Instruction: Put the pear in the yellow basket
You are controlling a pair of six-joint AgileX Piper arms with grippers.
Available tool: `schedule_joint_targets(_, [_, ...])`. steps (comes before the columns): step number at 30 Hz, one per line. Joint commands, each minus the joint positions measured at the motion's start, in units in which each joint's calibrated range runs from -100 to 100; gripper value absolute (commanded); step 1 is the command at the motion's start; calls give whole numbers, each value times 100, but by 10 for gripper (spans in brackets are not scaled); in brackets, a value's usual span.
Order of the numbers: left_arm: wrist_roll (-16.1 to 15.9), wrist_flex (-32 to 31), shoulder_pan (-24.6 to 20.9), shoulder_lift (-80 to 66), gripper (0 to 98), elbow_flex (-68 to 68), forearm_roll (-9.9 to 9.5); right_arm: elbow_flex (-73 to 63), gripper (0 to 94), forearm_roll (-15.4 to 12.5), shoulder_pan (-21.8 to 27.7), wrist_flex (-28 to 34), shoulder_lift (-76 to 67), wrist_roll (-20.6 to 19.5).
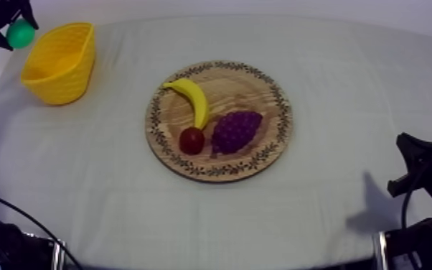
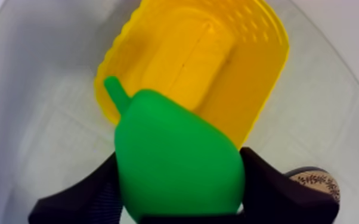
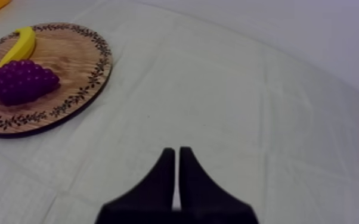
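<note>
The green pear (image 2: 176, 161) hangs in the air just short of the yellow basket (image 2: 217, 65), with my left gripper (image 2: 179, 184) shut on it. From above, the pear (image 1: 20, 33) and my left gripper (image 1: 7, 27) sit at the far left, beside the basket (image 1: 61, 61). The round wooden board (image 1: 262, 93) lies mid-table with a banana (image 1: 192, 98), purple grapes (image 1: 235, 131) and a small red fruit (image 1: 191, 140) on it. My right gripper (image 3: 177, 156) rests shut over bare cloth, to the right of the board (image 3: 80, 65).
The basket's inside holds nothing that I can see. My right arm (image 1: 427, 179) sits low at the table's right edge. Open cloth lies all round the board.
</note>
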Motion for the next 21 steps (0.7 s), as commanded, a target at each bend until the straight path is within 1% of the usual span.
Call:
schedule_joint_targets(1, [-6, 3, 12, 175, 550, -90, 2, 0, 4, -1, 1, 1, -4, 4])
schedule_joint_targets(7, [-30, -46, 63, 885, 554, -556, 2, 0, 4, -1, 1, 1, -4, 4])
schedule_joint_targets(21, [-167, -304, 99, 2938, 547, -2102, 36, 0, 4, -1, 1, 1, -4, 4])
